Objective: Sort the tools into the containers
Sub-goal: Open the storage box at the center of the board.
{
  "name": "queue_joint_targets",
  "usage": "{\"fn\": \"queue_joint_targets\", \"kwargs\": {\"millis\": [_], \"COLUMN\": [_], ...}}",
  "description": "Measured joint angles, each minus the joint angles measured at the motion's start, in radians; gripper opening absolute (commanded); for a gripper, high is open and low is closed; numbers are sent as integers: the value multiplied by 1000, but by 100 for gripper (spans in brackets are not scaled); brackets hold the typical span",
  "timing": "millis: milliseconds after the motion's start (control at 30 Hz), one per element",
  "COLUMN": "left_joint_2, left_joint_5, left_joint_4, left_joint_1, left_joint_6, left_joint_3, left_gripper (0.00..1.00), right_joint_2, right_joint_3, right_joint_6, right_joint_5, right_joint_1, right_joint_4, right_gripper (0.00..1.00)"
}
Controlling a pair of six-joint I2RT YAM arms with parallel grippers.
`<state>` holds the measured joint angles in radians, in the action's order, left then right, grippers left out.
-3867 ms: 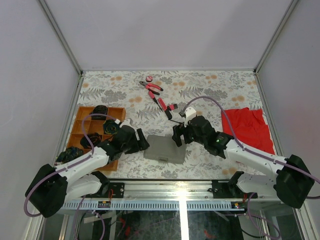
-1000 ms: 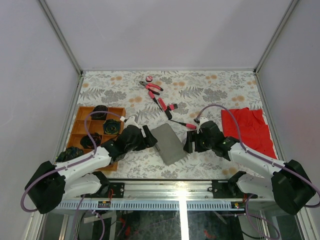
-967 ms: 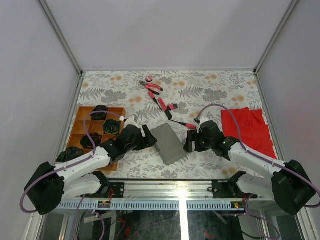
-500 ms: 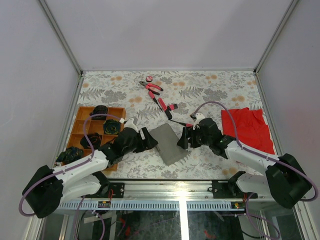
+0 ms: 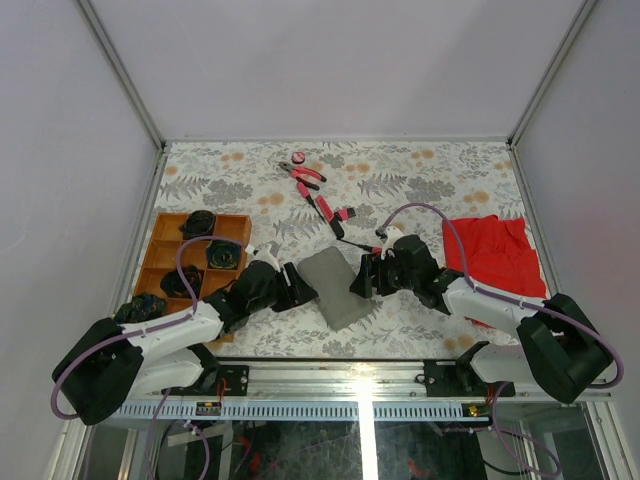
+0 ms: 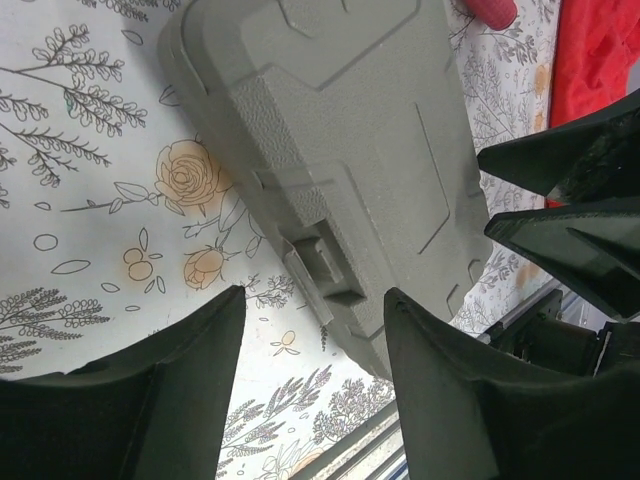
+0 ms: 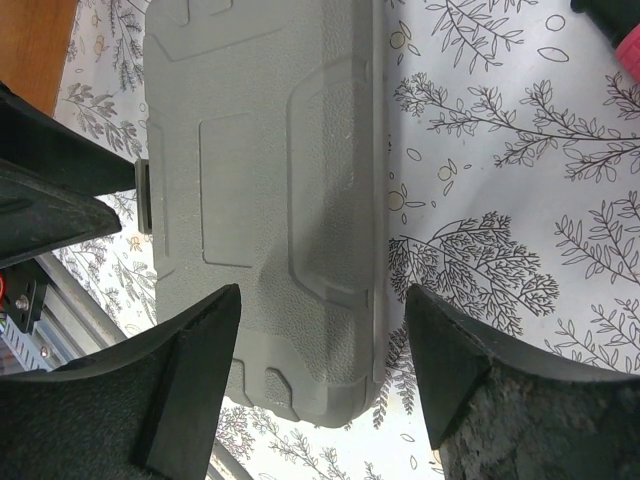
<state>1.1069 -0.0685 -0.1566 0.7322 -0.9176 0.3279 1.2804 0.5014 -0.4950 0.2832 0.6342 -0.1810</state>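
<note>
The flowery surface point(image 5: 440, 170) is the biggest thing here. On its right side lies a crumpled red cloth point(image 5: 495, 255). On its left side sits an orange-brown wooden tray with little boxes in it point(image 5: 232, 228), and some of the boxes have dark round things in them.

Near the front, in the middle, lies a flat grey plastic case point(image 5: 335, 285). Its lid is shut. The long way of the case runs from the back to the front and leans a bit to the right as it comes near.

The two arms reach in low from each side. The left tool point(image 5: 300, 290) is just beside the left long edge of the case. Its jaws stand apart and hold nothing. The small catch of the case point(image 6: 320, 265) faces this tool, right in front of the gap. The right tool point(image 5: 358, 281) is just beside the other long edge. It is wide open too, with nothing in it.

I think the case has to be opened first. The left tool is nearer the catch, so it looks best placed to lift there while the right tool steadies the far edge.

Farther back lie the pink-and-black pliers point(image 5: 303, 176), a pink-and-black screwdriver point(image 5: 328, 210) and a small round pink disc point(image 5: 299, 157). None is sorted yet.
</note>
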Motion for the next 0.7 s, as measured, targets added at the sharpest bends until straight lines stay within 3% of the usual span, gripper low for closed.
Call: {"fn": "queue_joint_targets", "kwargs": {"millis": [400, 700], "left_joint_2": [44, 62], "left_joint_5": [6, 16], "left_joint_4": [-55, -118], "left_joint_1": [0, 0], "left_joint_6": [-51, -108], "left_joint_3": [-47, -84], "left_gripper": [46, 32], "right_joint_2": [11, 22], "right_joint_3": [-2, -2], "right_joint_6": [-4, -4], "right_joint_5": [0, 9], "right_joint_1": [0, 0], "right_joint_4": [-12, -12], "right_gripper": [72, 72]}}
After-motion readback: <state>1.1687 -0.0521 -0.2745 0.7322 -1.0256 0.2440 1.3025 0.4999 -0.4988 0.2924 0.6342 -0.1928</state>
